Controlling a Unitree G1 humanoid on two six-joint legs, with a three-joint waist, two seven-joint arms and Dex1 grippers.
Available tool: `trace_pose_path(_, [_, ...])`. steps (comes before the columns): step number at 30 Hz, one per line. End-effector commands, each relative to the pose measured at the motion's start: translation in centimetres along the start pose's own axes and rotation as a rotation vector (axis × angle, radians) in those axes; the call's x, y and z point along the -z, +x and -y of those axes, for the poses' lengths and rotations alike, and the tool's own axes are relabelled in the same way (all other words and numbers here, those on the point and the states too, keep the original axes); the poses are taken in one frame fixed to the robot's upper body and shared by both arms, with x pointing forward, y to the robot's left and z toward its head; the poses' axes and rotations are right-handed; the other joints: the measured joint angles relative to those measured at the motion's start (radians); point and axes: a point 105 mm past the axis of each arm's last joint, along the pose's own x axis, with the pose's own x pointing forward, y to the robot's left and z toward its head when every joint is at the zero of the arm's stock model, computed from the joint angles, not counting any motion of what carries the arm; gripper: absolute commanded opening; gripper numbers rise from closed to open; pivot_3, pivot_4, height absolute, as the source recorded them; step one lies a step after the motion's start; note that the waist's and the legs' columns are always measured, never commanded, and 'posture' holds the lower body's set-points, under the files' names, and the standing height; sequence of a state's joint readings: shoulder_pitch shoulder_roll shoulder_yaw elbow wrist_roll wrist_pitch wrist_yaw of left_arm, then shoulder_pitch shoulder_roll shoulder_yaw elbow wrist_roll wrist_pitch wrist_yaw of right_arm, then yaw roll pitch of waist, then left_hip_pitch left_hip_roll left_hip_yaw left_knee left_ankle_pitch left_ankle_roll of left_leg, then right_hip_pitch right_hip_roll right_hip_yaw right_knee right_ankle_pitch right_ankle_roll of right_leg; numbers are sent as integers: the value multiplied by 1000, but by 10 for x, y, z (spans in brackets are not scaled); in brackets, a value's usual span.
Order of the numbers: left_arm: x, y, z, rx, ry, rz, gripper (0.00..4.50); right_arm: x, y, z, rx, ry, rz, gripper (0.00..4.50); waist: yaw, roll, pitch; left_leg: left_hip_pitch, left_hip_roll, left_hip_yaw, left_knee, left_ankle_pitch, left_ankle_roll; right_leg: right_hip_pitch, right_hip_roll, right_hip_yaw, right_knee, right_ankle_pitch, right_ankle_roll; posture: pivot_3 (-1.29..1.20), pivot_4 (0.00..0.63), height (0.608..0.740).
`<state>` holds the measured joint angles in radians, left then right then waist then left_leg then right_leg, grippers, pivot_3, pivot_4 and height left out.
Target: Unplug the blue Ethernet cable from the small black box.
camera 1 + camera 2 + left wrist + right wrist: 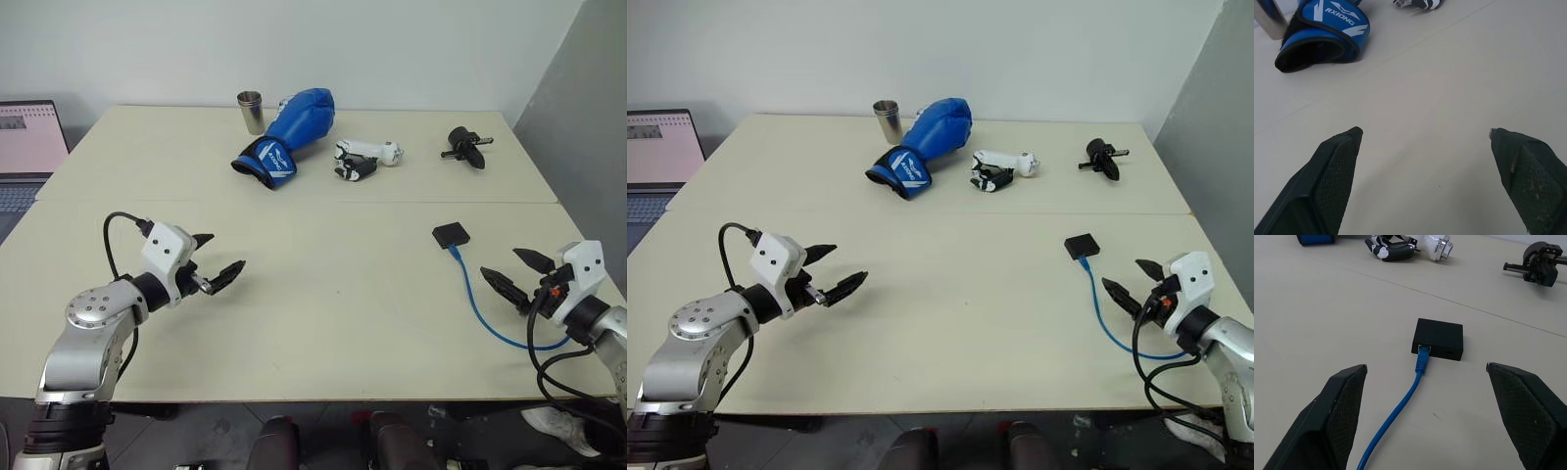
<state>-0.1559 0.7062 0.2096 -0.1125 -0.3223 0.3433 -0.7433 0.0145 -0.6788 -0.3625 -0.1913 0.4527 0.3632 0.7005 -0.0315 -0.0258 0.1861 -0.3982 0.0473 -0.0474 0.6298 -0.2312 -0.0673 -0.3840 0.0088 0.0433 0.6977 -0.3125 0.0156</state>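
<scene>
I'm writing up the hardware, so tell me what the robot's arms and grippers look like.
Both arms are silver-grey metal with round joint housings. Each wrist carries a white boxy block. The left gripper and right gripper each have two black, pointed fingers with textured inner pads. Loose black cables loop from each wrist; the right shows a small red-orange detail.

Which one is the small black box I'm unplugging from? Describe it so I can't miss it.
Look at the table's right side, in front of the right gripper. The small black box lies flat there, the only item with the blue Ethernet cable plugged in.

laptop [24, 147] cut off by frame edge
</scene>
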Motion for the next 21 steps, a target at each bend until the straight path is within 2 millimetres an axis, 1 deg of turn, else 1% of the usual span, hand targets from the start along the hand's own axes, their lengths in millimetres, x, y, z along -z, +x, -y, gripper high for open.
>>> trace_pose_path(1, [-17, -3, 0, 5, 29, 58, 4431, -9, -4, 5, 10, -20, 23, 4143, 0, 0, 0, 0, 0, 0, 0, 0, 0, 0, 0, 0, 0, 0, 0, 0, 150, 740])
trace_pose_path(13, [-16, -1, 6, 23, 18, 41, 4431, -10, -3, 1, 1, -30, 20, 4143, 0, 0, 0, 0, 0, 0, 0, 0, 0, 0, 0, 0, 0, 0, 0, 0, 150, 740])
trace_pose_path(21, [-20, 1, 11, 65, 16, 57, 4431, -11, -5, 1, 13, -37, 18, 4143, 0, 0, 0, 0, 0, 0, 0, 0, 0, 0, 0, 0, 0, 0, 0, 0, 150, 740])
